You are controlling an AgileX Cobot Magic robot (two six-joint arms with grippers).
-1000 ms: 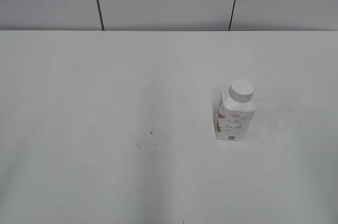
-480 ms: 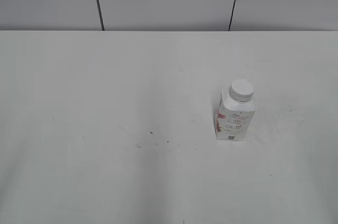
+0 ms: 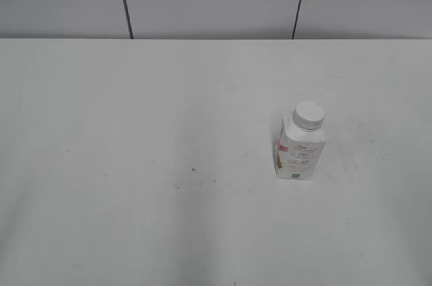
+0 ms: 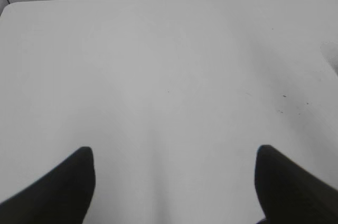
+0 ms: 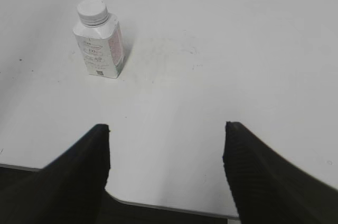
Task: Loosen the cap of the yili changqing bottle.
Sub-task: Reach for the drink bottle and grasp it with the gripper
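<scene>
On the right half of the white surface, the yili changqing bottle stands upright, apart from everything else. Its white ribbed cap sits square on the neck and appears fully seated; no gap or tilt is visible, though the threads cannot be inspected at this range. Neither arm appears in the exterior view.

The right wrist view shows the right claw with jaws spread wide and nothing between them, held above the near edge of the surface. The bottle lies ahead and to the left of this claw, well apart from it, with the cap unobstructed.

The left claw is likewise spread and empty, over bare surface. Only a pale sliver at the right edge of that view may be the bottle; this cannot be confirmed.

Assessment: no step of the task appears done. Bottle unsecured, cap untouched. Remaining, by judgement: approach, steady the body, grip the cap, twist.
</scene>
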